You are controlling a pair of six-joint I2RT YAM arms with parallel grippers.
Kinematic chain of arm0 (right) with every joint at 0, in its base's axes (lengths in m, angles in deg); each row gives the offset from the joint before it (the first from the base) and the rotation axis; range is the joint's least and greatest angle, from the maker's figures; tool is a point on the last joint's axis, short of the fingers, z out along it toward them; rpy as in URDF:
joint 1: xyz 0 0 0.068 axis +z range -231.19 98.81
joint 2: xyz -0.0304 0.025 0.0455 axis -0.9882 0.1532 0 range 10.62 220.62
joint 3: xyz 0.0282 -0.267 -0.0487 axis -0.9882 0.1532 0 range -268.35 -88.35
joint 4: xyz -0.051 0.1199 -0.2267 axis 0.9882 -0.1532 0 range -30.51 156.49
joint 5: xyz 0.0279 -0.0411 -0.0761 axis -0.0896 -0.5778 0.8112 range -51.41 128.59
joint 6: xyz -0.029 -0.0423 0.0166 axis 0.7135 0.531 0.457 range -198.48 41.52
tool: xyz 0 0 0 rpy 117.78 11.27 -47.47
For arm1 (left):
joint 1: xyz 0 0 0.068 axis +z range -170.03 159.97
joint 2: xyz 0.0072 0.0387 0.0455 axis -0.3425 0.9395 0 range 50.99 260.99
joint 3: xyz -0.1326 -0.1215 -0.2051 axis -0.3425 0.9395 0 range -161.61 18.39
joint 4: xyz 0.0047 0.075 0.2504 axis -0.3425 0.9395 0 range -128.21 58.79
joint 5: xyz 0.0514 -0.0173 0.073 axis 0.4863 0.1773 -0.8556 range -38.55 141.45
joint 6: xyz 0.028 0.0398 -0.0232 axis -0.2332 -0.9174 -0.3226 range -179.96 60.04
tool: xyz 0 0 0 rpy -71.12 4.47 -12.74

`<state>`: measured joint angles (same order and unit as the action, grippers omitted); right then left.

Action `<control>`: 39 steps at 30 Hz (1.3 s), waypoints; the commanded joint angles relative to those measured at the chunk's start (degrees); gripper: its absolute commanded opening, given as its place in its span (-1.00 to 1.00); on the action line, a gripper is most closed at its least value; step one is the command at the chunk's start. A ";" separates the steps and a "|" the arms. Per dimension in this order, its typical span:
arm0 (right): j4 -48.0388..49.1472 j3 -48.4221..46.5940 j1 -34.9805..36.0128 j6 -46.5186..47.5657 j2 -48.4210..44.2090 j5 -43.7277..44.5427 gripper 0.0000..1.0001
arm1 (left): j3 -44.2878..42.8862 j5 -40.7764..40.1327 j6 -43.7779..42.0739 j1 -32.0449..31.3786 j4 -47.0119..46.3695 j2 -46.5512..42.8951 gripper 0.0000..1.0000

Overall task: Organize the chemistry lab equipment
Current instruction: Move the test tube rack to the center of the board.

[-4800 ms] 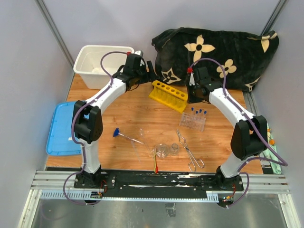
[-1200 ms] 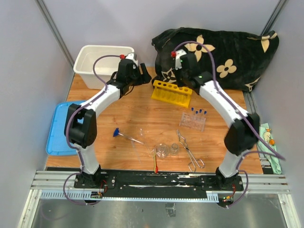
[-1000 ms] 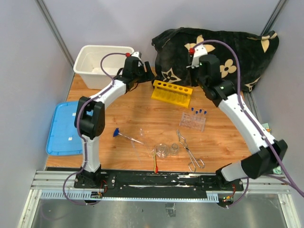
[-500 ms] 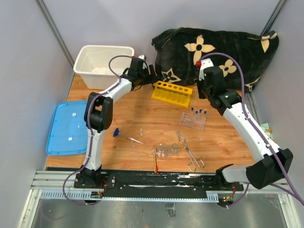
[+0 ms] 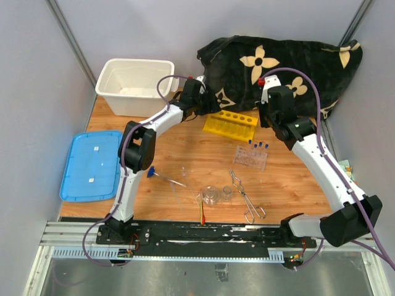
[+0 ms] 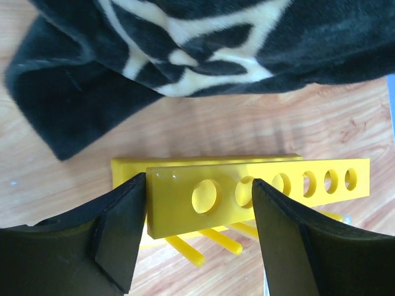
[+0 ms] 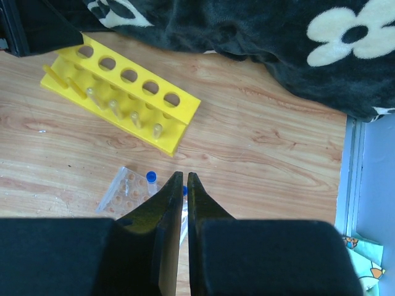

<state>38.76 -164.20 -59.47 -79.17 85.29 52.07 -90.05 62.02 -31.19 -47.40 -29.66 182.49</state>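
Note:
The yellow holed tube rack [image 5: 229, 124] stands on the wood just below the cloth. My left gripper [image 5: 203, 110] is open at its left end. In the left wrist view the left finger touches the end of the rack [image 6: 179, 197], and the right finger stands in front of its third hole. My right gripper [image 7: 183, 174] is shut and empty, hanging above the clear plastic rack [image 7: 126, 191] with its blue-capped tubes [image 7: 150, 177]. Two small glass beakers [image 5: 211, 196], metal tongs [image 5: 245, 197] and a red-tipped stick [image 5: 202, 211] lie near the front.
A white tub [image 5: 133, 83] stands at the back left, with its blue lid [image 5: 91, 165] lying at the left edge. The black flowered cloth [image 5: 290, 68] fills the back right, close behind the yellow rack. A blue-ended thin rod [image 5: 162, 176] lies at mid-left.
My left arm has reached rightward to the yellow rack's left end. The rack has swung from slanted to nearly level and shifted right. My right arm drew back to the right.

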 commanded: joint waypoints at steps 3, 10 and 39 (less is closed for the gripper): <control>0.21 0.88 -0.97 -0.98 -0.93 -0.72 -0.85 | -0.93 1.72 1.73 -2.24 -1.60 -0.46 0.41; 0.25 1.09 -1.10 -0.93 -1.10 -0.82 -0.85 | -2.41 3.15 4.81 -4.18 -3.61 1.28 0.40; 4.12 -20.98 4.20 -4.58 30.26 -24.18 -0.71 | 45.42 -14.76 -0.87 -1.01 -2.91 -54.71 0.98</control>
<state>43.31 -176.73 -58.88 -84.40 108.37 31.98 -49.31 47.55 -31.30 -48.30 -34.92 131.68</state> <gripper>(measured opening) 0.111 0.985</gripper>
